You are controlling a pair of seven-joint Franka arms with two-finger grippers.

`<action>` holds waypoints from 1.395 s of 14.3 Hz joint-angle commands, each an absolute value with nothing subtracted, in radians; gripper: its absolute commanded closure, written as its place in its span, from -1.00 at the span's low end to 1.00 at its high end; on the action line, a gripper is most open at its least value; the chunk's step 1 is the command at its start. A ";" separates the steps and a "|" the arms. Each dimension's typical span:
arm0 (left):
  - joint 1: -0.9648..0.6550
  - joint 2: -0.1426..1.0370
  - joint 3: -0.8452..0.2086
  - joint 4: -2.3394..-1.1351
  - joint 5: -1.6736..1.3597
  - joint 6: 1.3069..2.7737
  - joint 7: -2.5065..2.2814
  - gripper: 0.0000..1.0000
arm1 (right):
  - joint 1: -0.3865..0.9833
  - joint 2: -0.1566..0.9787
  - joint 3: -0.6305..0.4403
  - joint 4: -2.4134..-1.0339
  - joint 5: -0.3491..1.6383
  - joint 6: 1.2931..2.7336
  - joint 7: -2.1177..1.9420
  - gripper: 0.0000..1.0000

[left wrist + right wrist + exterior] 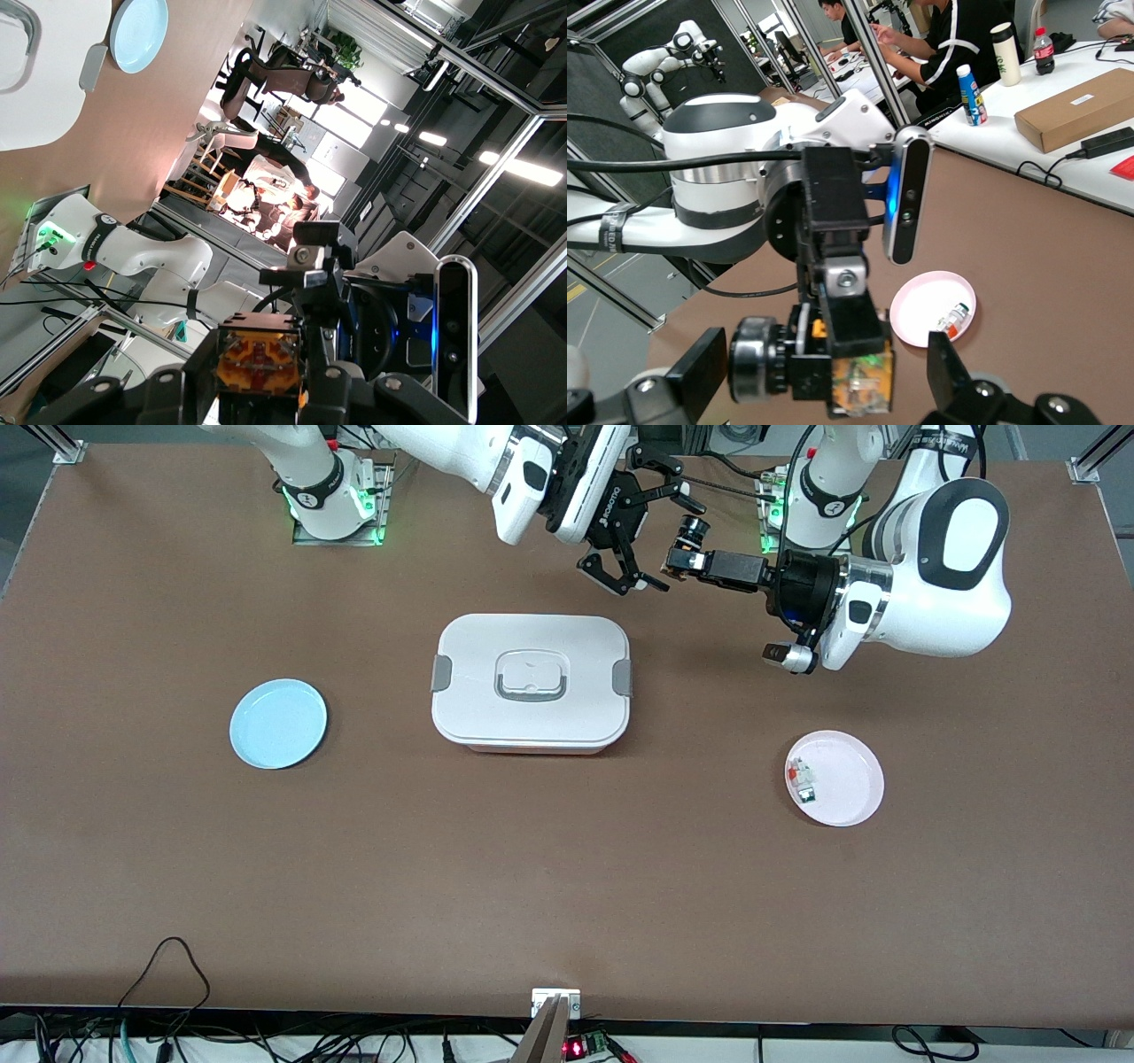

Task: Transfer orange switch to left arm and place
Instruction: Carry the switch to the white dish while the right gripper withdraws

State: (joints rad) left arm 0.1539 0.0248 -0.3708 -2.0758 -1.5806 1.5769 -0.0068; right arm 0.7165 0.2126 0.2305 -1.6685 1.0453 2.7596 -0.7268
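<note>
the brown table carries the white box, a blue plate and a pink plate (small parts in it).

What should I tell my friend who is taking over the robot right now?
Left gripper: shut on the orange switch, up in the air above the table, past the box's edge on the robots' side.
Right gripper: open, fingers spread close around the switch, having just let go of it.
The white box sits shut mid-table; blue plate toward the right arm's end; pink plate with small parts toward the left arm's end.
Done: switch lifted, brought to handover.
Left: left gripper carries the switch to the pink plate and lets go there.
</note>
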 commanded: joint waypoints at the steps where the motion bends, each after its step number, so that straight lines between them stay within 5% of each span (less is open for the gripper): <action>1: 0.193 0.018 -0.365 -2.045 -1.510 1.563 0.014 0.68 | 0.687 0.209 0.224 -1.660 1.066 2.718 -0.727 -1.00; 12: 0.256 0.380 -0.365 -1.648 -0.674 1.563 0.440 0.66 | 0.376 0.147 0.196 -1.789 0.991 2.328 -0.635 -1.00; 20: 0.261 0.572 -0.365 -1.575 -0.034 1.805 0.802 0.68 | 0.233 0.146 0.183 -1.744 0.452 2.011 -0.330 -1.00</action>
